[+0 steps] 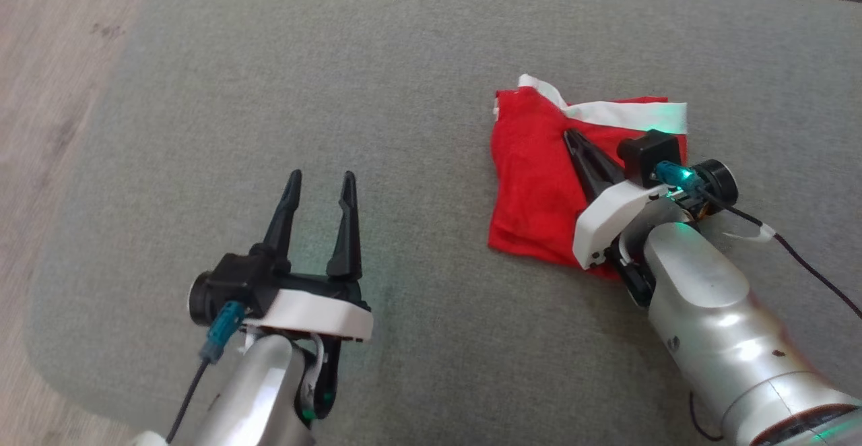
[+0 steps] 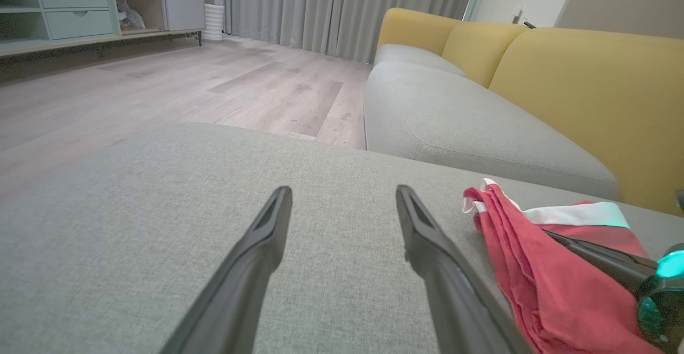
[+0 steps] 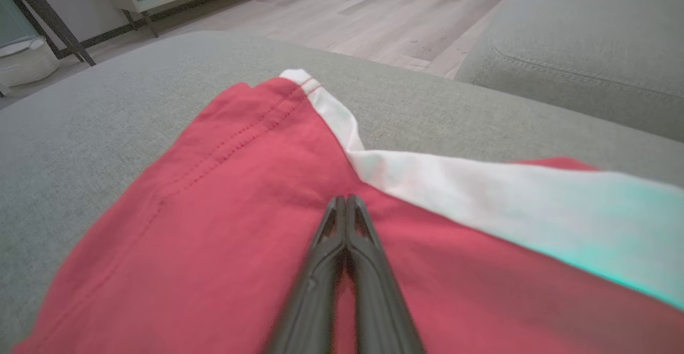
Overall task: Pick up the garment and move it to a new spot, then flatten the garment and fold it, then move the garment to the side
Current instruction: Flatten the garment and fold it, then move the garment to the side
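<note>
The left gripper hovers low over the bare grey cushion, forearm rising from the lower left. Its two dark fingers are spread wide and point ahead with nothing between them.

Over on the right, the right gripper slants in across the garment. Its fingers are pressed tight together, with the tips lying on red cloth just short of the white band. Whether any fabric is nipped between them cannot be told.

The garment, red with white trim, lies folded in a rough square on the cushion's right part, well apart from the left gripper.
</note>
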Available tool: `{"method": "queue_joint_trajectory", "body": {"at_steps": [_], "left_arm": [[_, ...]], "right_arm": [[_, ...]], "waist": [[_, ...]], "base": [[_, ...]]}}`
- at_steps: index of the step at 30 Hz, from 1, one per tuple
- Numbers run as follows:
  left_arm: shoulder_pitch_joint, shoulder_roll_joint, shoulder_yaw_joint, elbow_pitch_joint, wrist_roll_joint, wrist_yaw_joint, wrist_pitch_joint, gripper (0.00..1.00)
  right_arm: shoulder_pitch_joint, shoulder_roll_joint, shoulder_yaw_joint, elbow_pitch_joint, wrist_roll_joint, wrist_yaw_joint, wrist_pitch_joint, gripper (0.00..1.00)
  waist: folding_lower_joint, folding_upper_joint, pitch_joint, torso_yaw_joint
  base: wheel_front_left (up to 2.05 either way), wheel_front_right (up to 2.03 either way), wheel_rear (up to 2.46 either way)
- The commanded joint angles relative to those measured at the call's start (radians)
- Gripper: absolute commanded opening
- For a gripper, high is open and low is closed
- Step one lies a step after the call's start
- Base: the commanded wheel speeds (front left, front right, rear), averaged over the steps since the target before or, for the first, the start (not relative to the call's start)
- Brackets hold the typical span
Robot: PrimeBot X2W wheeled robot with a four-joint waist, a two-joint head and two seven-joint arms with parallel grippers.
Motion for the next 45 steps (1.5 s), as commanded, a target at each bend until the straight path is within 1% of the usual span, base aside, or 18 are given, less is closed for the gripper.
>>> {"method": "queue_joint_trajectory", "body": {"at_steps": [1, 4, 8, 15, 16, 20, 21, 22, 27, 31, 35, 39, 45], "left_arm": [[-0.025, 0.008, 0.044, -0.025, 0.001, 0.006, -0.008, 1.0], [-0.014, 0.008, 0.059, -0.018, 0.015, -0.005, -0.008, 1.0], [-0.002, 0.008, 0.085, -0.016, 0.027, -0.016, -0.008, 1.0], [0.021, 0.008, 0.125, -0.029, 0.038, -0.026, -0.008, 1.0], [0.021, 0.008, 0.125, -0.029, 0.038, -0.026, -0.008, 1.0], [0.039, 0.008, 0.13, -0.032, 0.037, -0.027, -0.008, 1.0], [0.044, 0.008, 0.132, -0.032, 0.036, -0.027, -0.008, 1.0], [0.049, 0.008, 0.132, -0.033, 0.035, -0.026, -0.008, 1.0], [0.082, 0.008, 0.134, -0.03, 0.04, -0.025, -0.008, 1.0], [0.103, 0.008, 0.138, -0.033, 0.046, -0.026, -0.008, 1.0], [0.105, 0.008, 0.144, -0.03, 0.05, -0.03, -0.008, 1.0], [0.088, 0.008, 0.134, -0.03, 0.048, -0.033, -0.008, 1.0], [0.061, 0.008, 0.115, -0.028, 0.055, -0.037, -0.008, 1.0]], "right_arm": [[-0.006, 0.017, 0.023, -0.016, 0.012, -0.001, -0.011, 0.0], [-0.007, 0.017, 0.002, -0.056, 0.029, -0.001, -0.017, 0.0], [0.029, 0.017, -0.108, -0.196, 0.011, -0.001, -0.018, 0.0], [0.216, 0.017, -0.299, -0.452, -0.074, -0.001, -0.019, 0.0], [0.216, 0.017, -0.299, -0.452, -0.074, -0.001, -0.019, 0.0], [0.339, 0.017, -0.362, -0.566, -0.09, -0.001, -0.019, 0.0], [0.369, 0.017, -0.367, -0.593, -0.094, -0.001, -0.019, 0.76], [0.399, 0.017, -0.374, -0.616, -0.094, -0.001, -0.019, 1.0], [0.517, 0.017, -0.39, -0.687, -0.067, -0.001, -0.019, 1.0], [0.555, 0.017, -0.385, -0.707, -0.051, -0.001, -0.019, 1.0], [0.56, 0.017, -0.381, -0.708, -0.052, -0.001, -0.018, 1.0], [0.551, 0.017, -0.385, -0.702, -0.06, -0.001, -0.009, 1.0], [0.471, 0.017, -0.356, -0.687, -0.066, -0.001, 0.027, 1.0]], "waist": [[0.0, 0.0, -0.009, -0.013], [0.0, 0.0, -0.031, -0.04], [0.0, 0.0, -0.066, -0.09], [0.0, 0.0, -0.131, -0.181], [0.0, 0.0, -0.131, -0.181], [0.0, 0.0, -0.16, -0.221], [0.0, 0.0, -0.166, -0.23], [0.0, 0.0, -0.17, -0.237], [0.0, 0.0, -0.191, -0.268], [0.0, 0.0, -0.197, -0.282], [0.0, 0.0, -0.197, -0.283], [0.0, 0.0, -0.183, -0.267], [0.0, 0.0, -0.129, -0.229]], "base": [[0.0, 0.0, 0.0], [0.0, 0.0, 0.0], [0.0, 0.0, 0.0], [0.0, 0.0, 0.0], [0.0, 0.0, 0.0], [0.0, 0.0, 0.0], [0.0, 0.0, 0.0], [0.0, 0.0, 0.0], [0.0, 0.0, 0.0], [0.0, 0.0, 0.0], [0.0, 0.0, 0.0], [0.0, 0.0, 0.0], [0.0, 0.0, 0.0]]}}
